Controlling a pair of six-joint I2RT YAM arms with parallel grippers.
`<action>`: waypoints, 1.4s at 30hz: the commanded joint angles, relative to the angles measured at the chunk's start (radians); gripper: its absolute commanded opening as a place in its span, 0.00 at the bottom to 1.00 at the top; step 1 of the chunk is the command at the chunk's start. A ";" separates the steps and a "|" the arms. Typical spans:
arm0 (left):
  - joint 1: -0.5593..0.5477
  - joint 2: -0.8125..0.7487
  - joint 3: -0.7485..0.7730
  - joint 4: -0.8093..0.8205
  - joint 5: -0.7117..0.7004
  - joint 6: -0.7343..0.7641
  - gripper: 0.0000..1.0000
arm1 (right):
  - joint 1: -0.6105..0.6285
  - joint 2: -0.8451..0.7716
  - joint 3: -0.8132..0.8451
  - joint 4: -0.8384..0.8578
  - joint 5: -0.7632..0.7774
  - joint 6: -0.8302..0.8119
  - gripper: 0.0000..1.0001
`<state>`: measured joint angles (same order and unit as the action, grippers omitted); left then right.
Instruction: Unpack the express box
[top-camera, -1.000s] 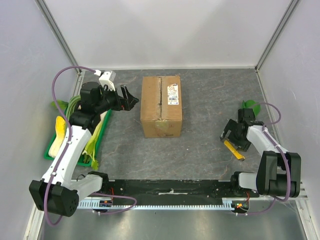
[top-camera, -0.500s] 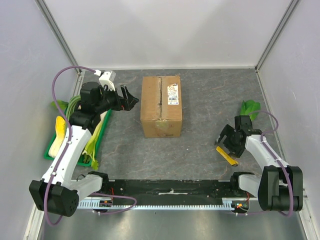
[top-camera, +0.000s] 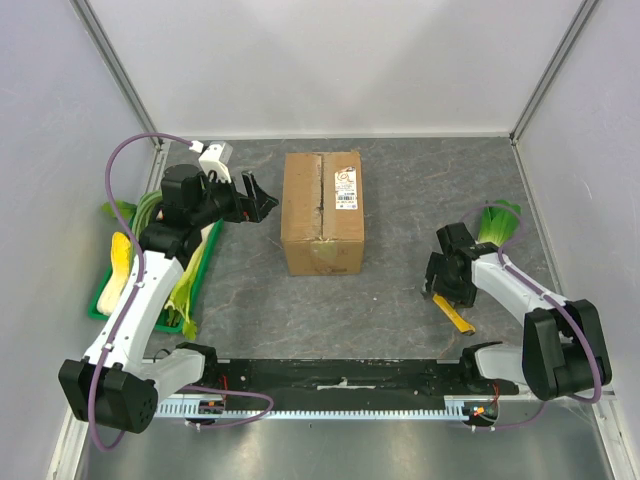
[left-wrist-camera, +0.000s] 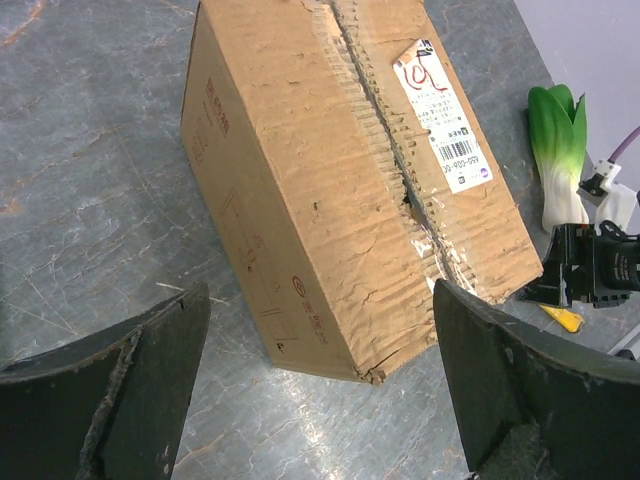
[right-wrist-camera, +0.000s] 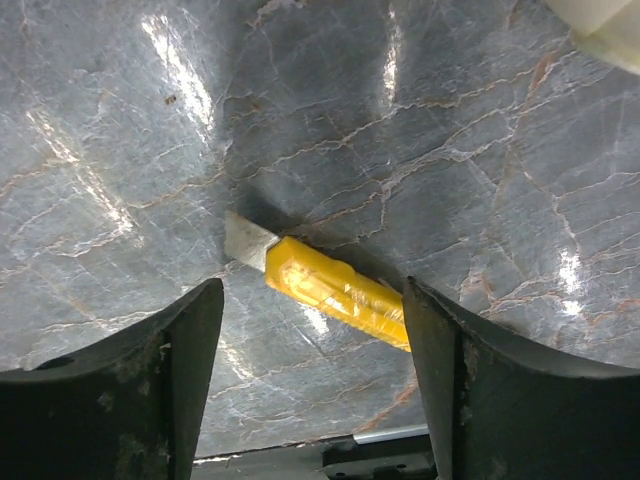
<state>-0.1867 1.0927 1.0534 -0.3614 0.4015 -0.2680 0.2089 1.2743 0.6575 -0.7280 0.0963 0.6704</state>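
Left jaws: my left gripper stands spread wide with nothing between its fingers, which fill the lower corners of the wrist view.
Left jaws to box: the express box lies just right of these jaws in the top view, near but apart. In the wrist view its long side wall and top fill the middle and upper frame, beyond the fingertips.
Right jaws: my right gripper is spread too, pointing down at the table and pinching nothing.
Between the right jaws: a yellow utility knife lies flat on the stone-patterned surface. Its short blade points toward the left finger, and its handle passes behind the right finger in the wrist view. I cannot tell whether that finger touches it.
Right jaws to box: well apart. The box sits at centre frame in the top view, the right gripper at middle right.
Box: upright with its flaps closed. The centre seam is ragged and partly split, and a white shipping label sits on top beside the seam.
Beyond: a leafy green vegetable lies on the table above and right of the right gripper. A green tray of vegetables sits at the left edge of the top view.
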 joint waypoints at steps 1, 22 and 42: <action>0.001 -0.001 0.002 0.038 0.005 -0.002 0.97 | 0.029 0.020 0.028 -0.013 0.052 -0.009 0.76; 0.003 0.012 0.028 0.013 0.011 0.018 0.97 | 0.087 0.169 0.117 0.105 0.161 0.123 0.35; 0.003 -0.025 0.037 0.004 -0.070 0.003 1.00 | 0.155 0.099 0.007 0.073 0.042 0.063 0.62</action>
<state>-0.1867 1.1004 1.0534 -0.3676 0.3874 -0.2676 0.3401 1.3560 0.6815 -0.6781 0.1535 0.7162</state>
